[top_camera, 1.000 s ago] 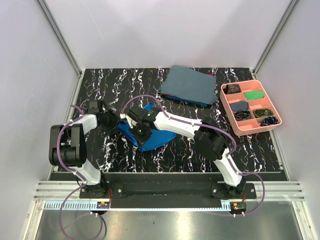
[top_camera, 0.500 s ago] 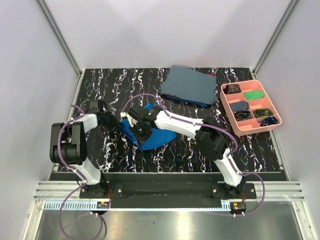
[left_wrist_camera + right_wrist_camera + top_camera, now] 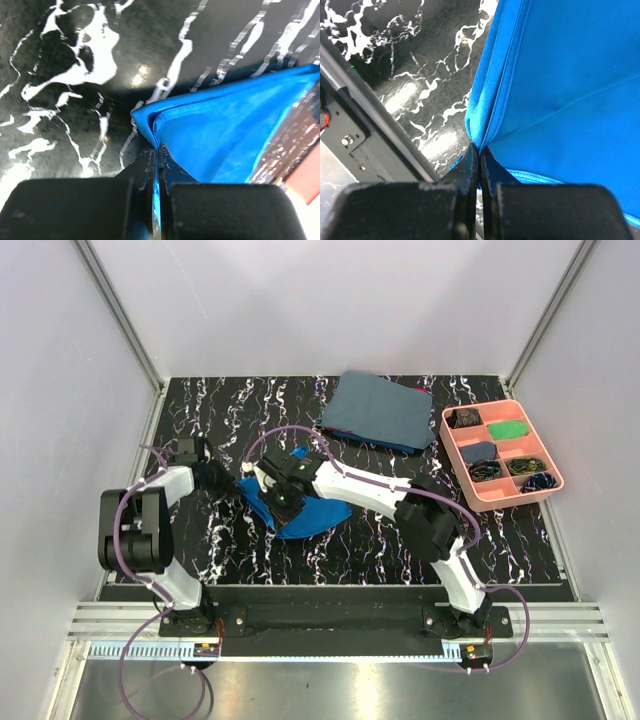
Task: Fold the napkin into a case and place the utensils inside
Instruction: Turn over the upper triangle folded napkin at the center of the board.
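The bright blue napkin [image 3: 305,523] lies bunched on the black marbled table left of centre, with the right arm's forearm across it. My left gripper [image 3: 238,487] is shut on the napkin's left corner [image 3: 225,125], the cloth pinched between its fingertips [image 3: 150,160]. My right gripper [image 3: 277,502] is shut on a folded hem of the same napkin [image 3: 560,85], which bulges just past its closed fingertips [image 3: 470,160]. The case and the utensils are out of view.
A folded grey-blue cloth [image 3: 378,410] lies at the back. A pink compartment tray [image 3: 549,462] with small items sits at the right edge. White walls close in three sides. A metal rail [image 3: 340,615] runs along the near edge.
My left gripper has closed on the napkin's corner. The right gripper stayed shut on the cloth and held its place.
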Robot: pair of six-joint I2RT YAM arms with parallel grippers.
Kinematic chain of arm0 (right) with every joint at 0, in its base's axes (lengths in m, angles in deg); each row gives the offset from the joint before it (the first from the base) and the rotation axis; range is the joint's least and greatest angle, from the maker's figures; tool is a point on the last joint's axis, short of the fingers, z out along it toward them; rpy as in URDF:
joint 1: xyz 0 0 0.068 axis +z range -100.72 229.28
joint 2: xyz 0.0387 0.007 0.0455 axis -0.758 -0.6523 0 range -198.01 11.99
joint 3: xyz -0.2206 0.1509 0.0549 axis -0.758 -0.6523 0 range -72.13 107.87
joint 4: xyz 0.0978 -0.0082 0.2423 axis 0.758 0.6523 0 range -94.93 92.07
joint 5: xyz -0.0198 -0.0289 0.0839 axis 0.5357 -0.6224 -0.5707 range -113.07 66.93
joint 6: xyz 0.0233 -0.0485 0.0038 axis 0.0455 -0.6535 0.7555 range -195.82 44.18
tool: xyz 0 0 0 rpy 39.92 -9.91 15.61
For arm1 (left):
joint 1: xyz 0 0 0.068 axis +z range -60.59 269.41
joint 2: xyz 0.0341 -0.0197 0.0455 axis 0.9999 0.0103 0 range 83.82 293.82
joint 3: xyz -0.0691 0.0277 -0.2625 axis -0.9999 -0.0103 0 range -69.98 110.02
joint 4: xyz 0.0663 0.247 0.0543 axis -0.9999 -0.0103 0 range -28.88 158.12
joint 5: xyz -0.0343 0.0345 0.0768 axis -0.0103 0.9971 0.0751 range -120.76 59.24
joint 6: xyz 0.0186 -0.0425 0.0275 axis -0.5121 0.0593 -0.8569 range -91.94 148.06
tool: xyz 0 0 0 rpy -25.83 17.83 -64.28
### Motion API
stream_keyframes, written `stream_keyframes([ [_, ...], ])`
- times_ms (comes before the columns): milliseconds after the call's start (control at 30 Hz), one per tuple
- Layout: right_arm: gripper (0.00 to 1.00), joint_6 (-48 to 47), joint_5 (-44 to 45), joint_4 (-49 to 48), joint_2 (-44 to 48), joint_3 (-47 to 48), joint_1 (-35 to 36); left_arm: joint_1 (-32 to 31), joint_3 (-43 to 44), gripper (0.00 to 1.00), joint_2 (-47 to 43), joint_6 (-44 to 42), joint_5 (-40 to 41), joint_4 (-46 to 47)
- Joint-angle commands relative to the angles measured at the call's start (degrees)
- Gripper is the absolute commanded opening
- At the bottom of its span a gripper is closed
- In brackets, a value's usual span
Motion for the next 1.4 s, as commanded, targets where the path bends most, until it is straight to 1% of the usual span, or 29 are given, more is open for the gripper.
stream_keyframes([
  [0, 0.0, 1.2, -4.0, -2.2, 6.6, 0.0, 0.5, 0.1, 3.0, 0.0, -7.8, 0.3, -1.8, 0.8],
  [167, 0.0, 3.8, -6.7, -3.4, 6.8, 3.0, 3.3, 1.7, 5.8, 0.0, -13.5, 0.1, -2.0, -5.3],
  [267, 0.0, 6.8, -9.6, -6.4, 5.5, 6.0, 5.1, 5.8, 7.7, 0.0, -18.2, -0.8, -2.0, -9.7],
  [300, 0.0, 7.7, -10.8, -6.8, 4.7, 7.8, 6.1, 8.6, 8.5, 0.0, -20.5, -1.7, -2.3, -12.4],
  [367, 0.0, 8.6, -12.8, -7.0, 1.4, 14.4, 7.2, 11.6, 11.6, 0.0, -22.7, -3.1, -2.0, -15.2],
  [400, 0.0, 9.8, -15.6, -6.8, 0.1, 17.1, 8.1, 14.6, 13.0, 0.0, -24.9, -4.5, -2.0, -18.0],
  [433, 0.0, 10.5, -17.1, -6.8, -2.7, 22.8, 8.5, 16.0, 16.0, 0.0, -25.9, -5.3, -1.9, -19.6],
  [500, 0.0, 14.2, -22.5, -7.3, -5.7, 29.0, 9.1, 19.2, 19.5, 0.0, -28.4, -7.9, -1.1, -23.5],
  [533, 0.0, 15.5, -24.8, -8.0, -7.1, 34.2, 9.7, 19.7, 21.2, 0.0, -29.1, -8.7, 0.6, -24.5],
  [567, 0.0, 17.1, -26.8, -9.3, -9.1, 35.6, 10.0, 19.8, 24.5, 0.0, -29.5, -9.4, 1.6, -25.4],
  [600, 0.0, 19.8, -29.6, -12.7, -9.5, 36.2, 10.3, 19.8, 25.7, 0.0, -30.3, -10.2, 2.1, -25.7],
  [633, 0.0, 21.1, -31.0, -15.2, -9.2, 33.5, 10.4, 19.8, 26.5, 0.0, -30.5, -10.0, 1.6, -25.5],
  [667, 0.0, 22.5, -32.2, -22.5, -7.4, 30.4, 10.4, 19.5, 27.0, 0.0, -30.6, -9.7, 1.5, -25.2],
  [700, 0.0, 25.0, -32.5, -26.4, -5.9, 26.5, 10.2, 18.3, 26.9, 0.0, -30.0, -9.4, 1.1, -23.6],
  [733, 0.0, 26.1, -32.7, -30.7, -2.7, 17.5, 10.1, 17.0, 25.9, 0.0, -29.4, -9.5, 1.6, -22.8],
  [767, 0.0, 27.1, -33.1, -38.4, -1.3, 13.2, 9.4, 13.7, 25.1, 0.0, -27.9, -9.7, 2.3, -22.1],
  [800, 0.0, 29.2, -33.3, -41.6, -0.2, 9.2, 8.9, 11.8, 23.8, 0.0, -27.0, -9.6, 3.8, -19.0],
  [833, 0.0, 30.6, -33.5, -45.4, 1.6, 1.8, 8.1, 10.0, 20.7, 0.0, -26.1, -9.5, 4.5, -16.9],
  [867, 0.0, 32.3, -34.8, -51.8, 2.3, -2.1, 6.6, 6.7, 19.1, 0.0, -23.7, -8.8, 5.6, -15.1],
  [900, 0.0, 35.1, -35.2, -54.8, 3.0, -5.9, 5.8, 5.0, 17.6, 0.0, -22.2, -8.5, 7.5, -11.1],
  [933, 0.0, 35.7, -35.2, -57.3, 4.5, -13.4, 5.0, 3.4, 15.3, 0.0, -20.5, -8.6, 8.4, -9.2],
  [967, 0.0, 35.7, -34.6, -60.0, 4.9, -16.8, 3.1, 0.1, 14.6, 0.0, -16.8, -8.4, 10.2, -7.8],
  [1000, 0.0, 35.6, -34.6, -61.0, 5.3, -19.8, 2.2, -1.3, 13.9, 0.0, -15.0, -8.3, 12.4, -4.4],
  [1033, 0.0, 36.4, -35.1, -62.9, 6.0, -26.2, 1.0, -2.7, 12.5, 0.0, -13.1, -8.1, 12.9, -2.2],
  [1067, 0.0, 37.6, -35.8, -68.4, 6.3, -29.6, 0.0, -5.1, 12.0, 0.0, -9.7, -6.7, 13.5, -0.5],
  [1133, 0.0, 38.5, -35.2, -70.6, 7.1, -37.8, -2.7, -7.4, 11.5, 0.0, -6.6, -5.5, 14.2, 4.4],
  [1167, 0.0, 38.6, -35.3, -72.3, 7.4, -40.0, -3.4, -9.8, 11.9, 0.0, -3.7, -5.2, 14.8, 5.6],
  [1233, 0.0, 39.2, -34.5, -74.4, 8.7, -46.3, -5.0, -12.2, 14.4, 0.0, -1.0, -5.0, 16.0, 6.4],
  [1367, 0.0, 38.5, -33.1, -74.7, 9.2, -52.1, -6.0, -17.6, 17.7, 0.0, 5.3, -4.2, 15.9, 6.9],
])
